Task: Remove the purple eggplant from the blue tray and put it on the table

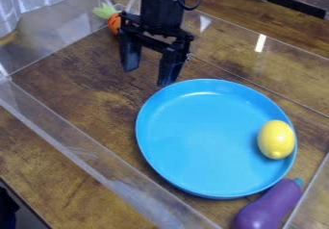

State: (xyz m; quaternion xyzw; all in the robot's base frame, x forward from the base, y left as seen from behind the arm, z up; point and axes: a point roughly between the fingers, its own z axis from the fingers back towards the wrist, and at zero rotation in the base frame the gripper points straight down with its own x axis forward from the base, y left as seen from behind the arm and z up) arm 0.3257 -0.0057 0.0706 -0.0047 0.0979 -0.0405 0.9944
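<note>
The purple eggplant (270, 207) lies at the bottom right, outside the blue tray (193, 137), with its tip against the tray's near rim. It seems to rest on the table (77, 98). My gripper (149, 63) hangs over the table just beyond the tray's far-left rim, pointing down. It is open and empty, with both dark fingers (167, 67) apart. It is far from the eggplant, across the whole tray.
A yellow lemon (275, 139) sits on the tray's right side. An orange carrot (113, 21) lies on the table behind the arm. Low clear acrylic walls (52, 127) edge the tabletop on the left and front.
</note>
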